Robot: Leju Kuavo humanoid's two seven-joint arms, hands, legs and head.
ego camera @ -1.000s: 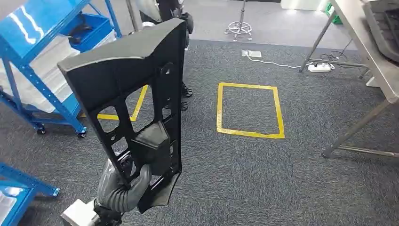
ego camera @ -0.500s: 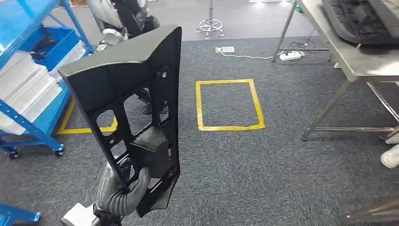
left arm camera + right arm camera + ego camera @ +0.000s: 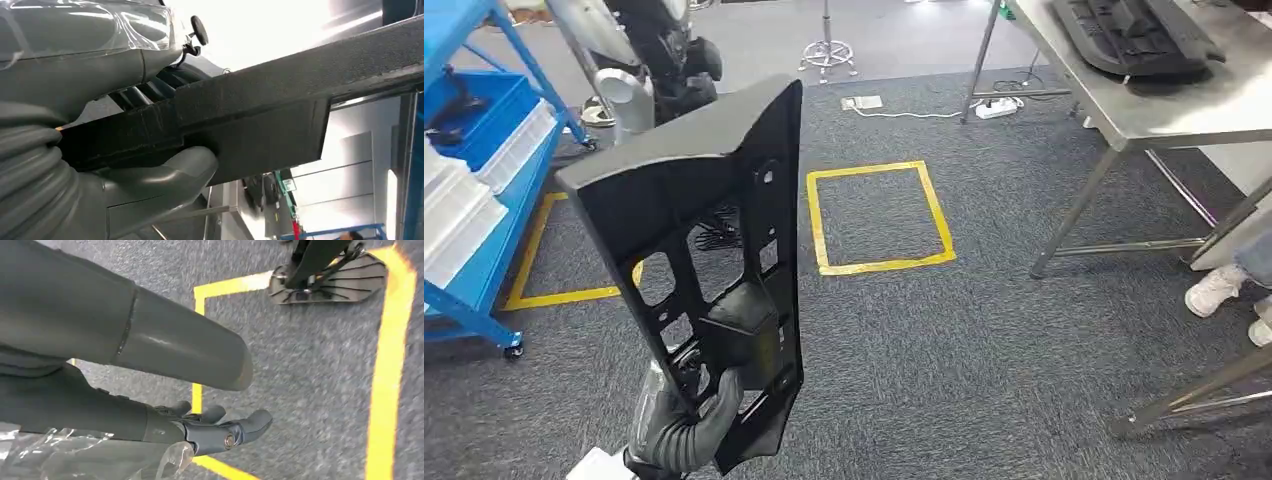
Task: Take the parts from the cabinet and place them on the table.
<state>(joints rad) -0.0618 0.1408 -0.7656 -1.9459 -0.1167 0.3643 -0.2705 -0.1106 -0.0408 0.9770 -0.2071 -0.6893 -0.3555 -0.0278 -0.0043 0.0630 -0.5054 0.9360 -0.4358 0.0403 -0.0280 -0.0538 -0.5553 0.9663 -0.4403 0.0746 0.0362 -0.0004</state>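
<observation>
— While the left hand (image 3: 686, 425) grips the black panel (image 3: 699, 250) upright at near left, which step is this?
— Carrying, likely; the steel surface (image 3: 1164, 115) stands far right, so a turn and approach come next.
— And the right hand (image 3: 220, 432)?
— Fingers (image 3: 252, 422) loose, holding nothing, hanging over carpet. The left fingers are mostly hidden behind the panel.

A yellow tape rectangle (image 3: 879, 215) marks the grey carpet (image 3: 984, 380). To its left lies a second yellow outline (image 3: 559, 270), partly hidden. Beyond the rectangle, a white power strip (image 3: 996, 108) and a floor socket (image 3: 862, 102) lie on the carpet, with a stool's star-shaped base (image 3: 826, 58) farther back. Well to the rectangle's right, a person's white shoes (image 3: 1219, 290) stand on the carpet.
</observation>
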